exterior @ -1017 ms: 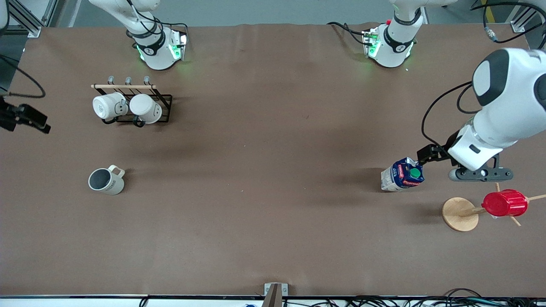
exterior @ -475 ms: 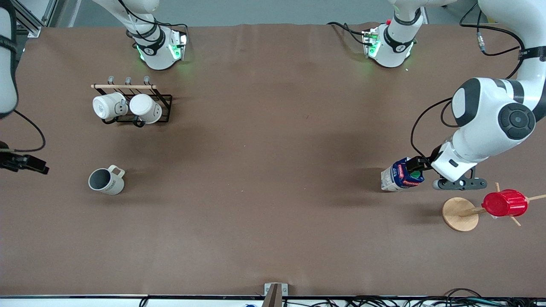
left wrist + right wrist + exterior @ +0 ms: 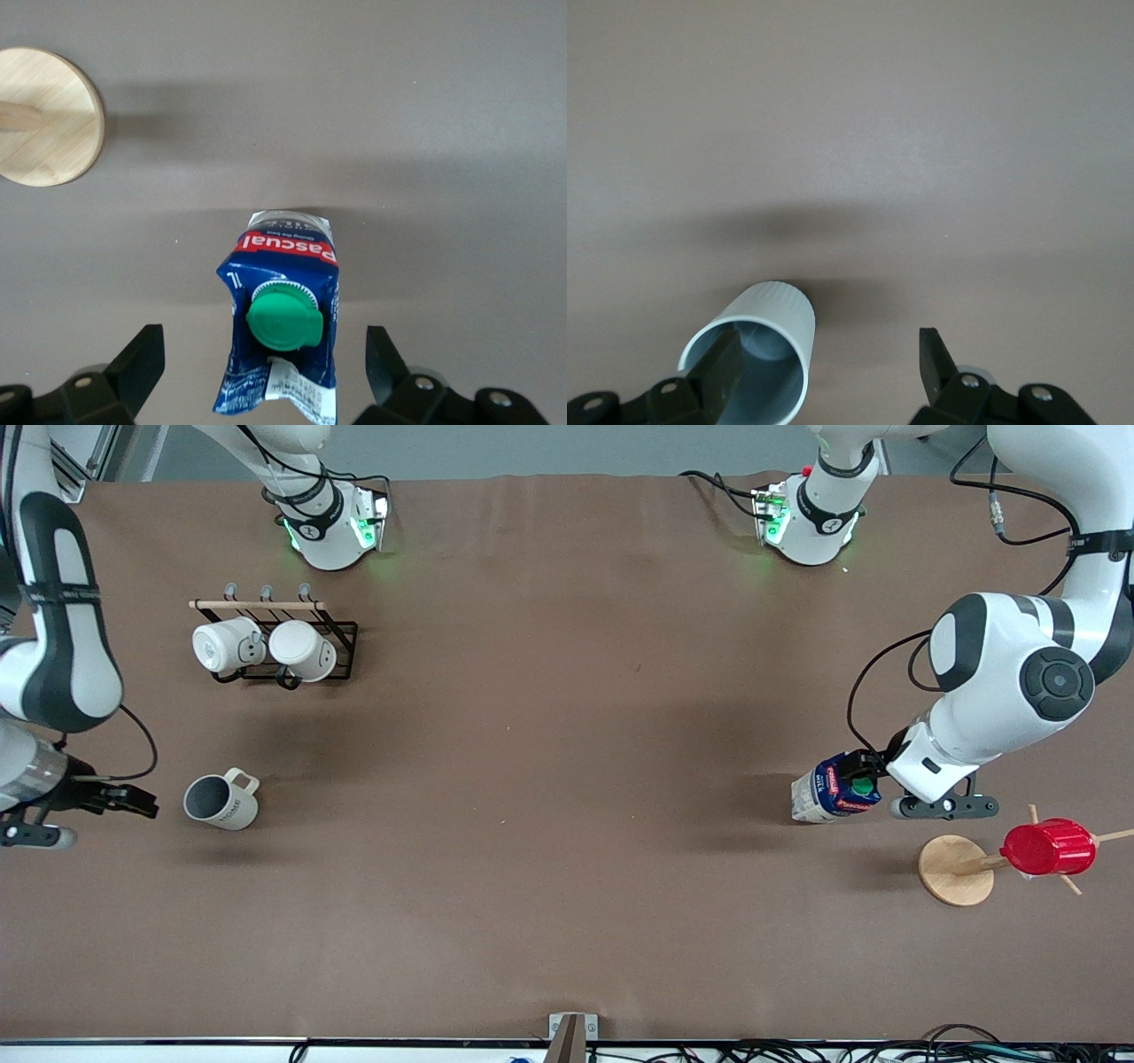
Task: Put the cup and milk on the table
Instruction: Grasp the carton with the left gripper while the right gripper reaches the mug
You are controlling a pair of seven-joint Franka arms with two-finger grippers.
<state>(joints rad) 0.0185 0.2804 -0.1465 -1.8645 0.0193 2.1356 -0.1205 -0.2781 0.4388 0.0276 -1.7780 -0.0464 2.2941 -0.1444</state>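
The counter [image 3: 567,850] is a plain matt brown sheet, with cables running along its edge nearest the front camera. Toward the left arm's end stands a round wooden disc [image 3: 955,870] with pegs, 1 of them carrying a red ribbed cup [image 3: 1048,848]. Just farther from the front camera than the disc, the milk [image 3: 835,788] stands upright on the counter, and the left hand [image 3: 861,772] hangs over it, spread wide. The left wrist view shows its 2 fingers [image 3: 142,367] flanking the carton's green cap [image 3: 283,320] with clear gaps, touching nothing.

At the right arm's end, level with the milk, the cup [image 3: 221,801] stands upright and empty, dark grey inside. The right hand [image 3: 133,804] sits just beside it, released; the right wrist view shows the rim below 1 finger [image 3: 722,372]. Farther still, a black wire rack [image 3: 341,646] holds 2 white mugs [image 3: 266,648] on their sides.
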